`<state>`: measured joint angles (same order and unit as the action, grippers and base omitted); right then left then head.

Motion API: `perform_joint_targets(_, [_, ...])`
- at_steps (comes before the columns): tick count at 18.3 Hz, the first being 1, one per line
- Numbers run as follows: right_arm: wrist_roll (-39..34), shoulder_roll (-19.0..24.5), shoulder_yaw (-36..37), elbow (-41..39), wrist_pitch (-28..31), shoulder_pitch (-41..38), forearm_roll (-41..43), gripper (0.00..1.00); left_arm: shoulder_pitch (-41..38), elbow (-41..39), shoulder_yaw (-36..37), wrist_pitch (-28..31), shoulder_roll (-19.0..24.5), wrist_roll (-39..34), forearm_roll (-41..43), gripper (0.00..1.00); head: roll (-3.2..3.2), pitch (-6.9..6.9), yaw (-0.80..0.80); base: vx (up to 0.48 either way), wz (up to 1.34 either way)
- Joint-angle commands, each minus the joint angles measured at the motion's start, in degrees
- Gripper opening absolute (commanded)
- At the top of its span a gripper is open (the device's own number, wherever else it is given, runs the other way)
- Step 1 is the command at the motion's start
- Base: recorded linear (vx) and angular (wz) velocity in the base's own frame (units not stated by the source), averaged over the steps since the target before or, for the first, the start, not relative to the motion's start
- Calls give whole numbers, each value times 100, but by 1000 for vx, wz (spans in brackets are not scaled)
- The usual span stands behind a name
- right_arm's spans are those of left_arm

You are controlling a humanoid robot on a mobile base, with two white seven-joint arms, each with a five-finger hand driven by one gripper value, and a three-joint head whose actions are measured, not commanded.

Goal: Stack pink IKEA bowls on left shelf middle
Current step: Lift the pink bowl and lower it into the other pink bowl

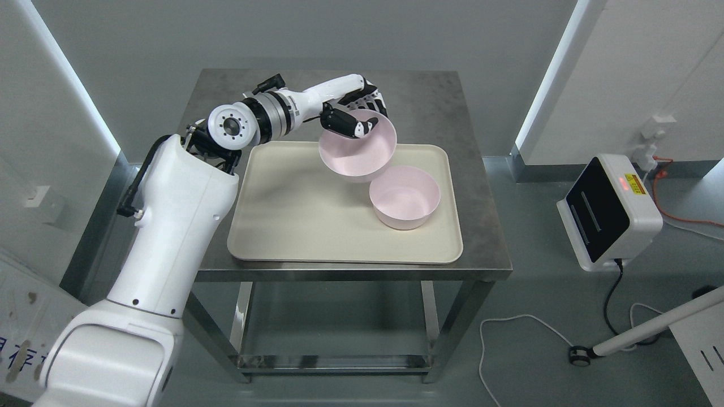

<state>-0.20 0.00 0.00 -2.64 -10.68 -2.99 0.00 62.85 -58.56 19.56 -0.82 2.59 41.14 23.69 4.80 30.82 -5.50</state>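
Observation:
My left hand is shut on the rim of a pink bowl, with the thumb inside and the fingers behind the far wall. This bowl is lifted and tilted toward me, above the far middle of the cream tray. A second pink bowl stands upright on the tray's right side, just below and to the right of the held one. The two bowls overlap in the picture; I cannot tell whether they touch. My right arm is out of view.
The tray lies on a steel table with a lower rail beneath. A white device with a dark panel sits on the floor at right, with cables nearby. A white pole on a caster crosses the lower right.

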Motion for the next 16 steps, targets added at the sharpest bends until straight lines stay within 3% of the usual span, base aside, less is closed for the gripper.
perform_joint_targets(1, [3, -100, 53, 0, 4, 0, -44, 100, 149, 19, 2507, 11, -159, -342, -655, 2, 0, 0, 0, 0, 0])
perform_joint_targets(6, [3, -100, 53, 0, 4, 0, -44, 100, 167, 133, 2773, 213, -159, -765, -796, 2, 0, 0, 0, 0, 0])
perform_joint_targets(16, [3, -100, 53, 0, 4, 0, -44, 100, 508, 468, 2141, 213, -159, -757, -541, 3, 0, 0, 0, 0, 0])
